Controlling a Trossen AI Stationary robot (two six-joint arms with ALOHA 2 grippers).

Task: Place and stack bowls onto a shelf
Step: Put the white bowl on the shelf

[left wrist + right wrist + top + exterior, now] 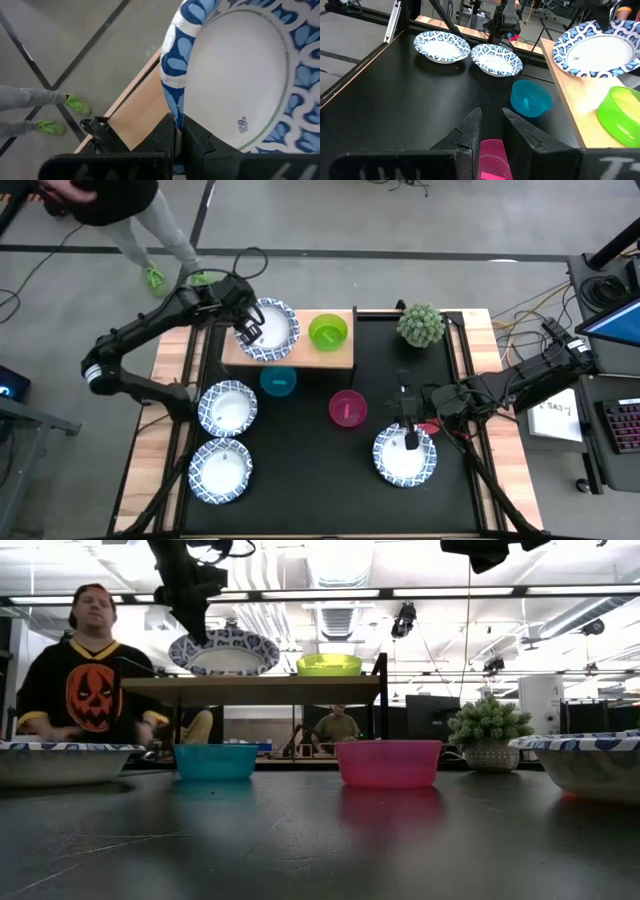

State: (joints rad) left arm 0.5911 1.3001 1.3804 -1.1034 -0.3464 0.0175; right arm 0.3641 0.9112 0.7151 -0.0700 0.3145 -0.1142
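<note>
In the low view, the right-hand patterned bowl (590, 762) is cut off at 3 o'clock; the shelf (255, 690) legs are perhaps partly hidden behind the teal bowl (215, 761).

We count 4 patterned bowls (272, 328) (228, 406) (221, 470) (405, 455), 3 plain bowls (328, 332) (278, 380) (347, 408), 1 shelf (300, 358), 1 plant (421, 325), 2 arms, and 2 people.

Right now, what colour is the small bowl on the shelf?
Green bowl, clearest in the high view.
</note>
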